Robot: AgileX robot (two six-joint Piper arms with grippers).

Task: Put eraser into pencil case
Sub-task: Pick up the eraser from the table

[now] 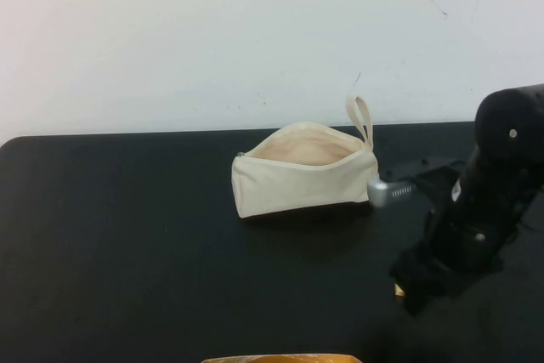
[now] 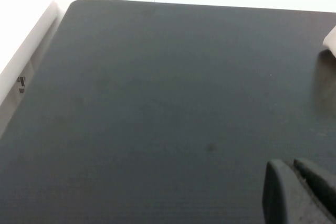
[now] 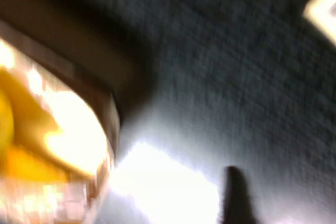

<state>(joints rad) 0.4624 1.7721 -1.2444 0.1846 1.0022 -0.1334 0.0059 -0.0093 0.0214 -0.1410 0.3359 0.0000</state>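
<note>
a: start at the working tool. where is the right gripper (image 1: 414, 292) and what is its state?

b: low over the black table (image 1: 127, 235), at the end of the right arm (image 1: 489, 193). it is released, not clenched.

a: is the eraser in it?

b: no. a small pale tan corner (image 1: 399, 290) shows right at the gripper's tip, touching or nearly touching it. that may be the eraser, but it is too little to call, and it is not held, just lying on the table.

a: moving outward?

b: the pencil case (image 1: 299, 173) sits beyond the gripper and off toward the left arm's side, well apart from it. its zip is open, mouth facing up, loop strap (image 1: 361, 118) standing at the end nearer the right arm. the right arm's camera shows just beside that end.

a: the left gripper (image 2: 299, 192)?

b: parked well above the table surface, far from the work; its fingers lie together. only an edge of the pencil case shows in its wrist view.

a: step in hand?

b: by my reading, the pickup stage. next calls for a secure grip, a lift, and travel over the open mouth before letting go.

a: anything else?

b: a yellow-orange object (image 1: 280, 358) at the table's near edge, nearer than the gripper; not part of the task.
</note>
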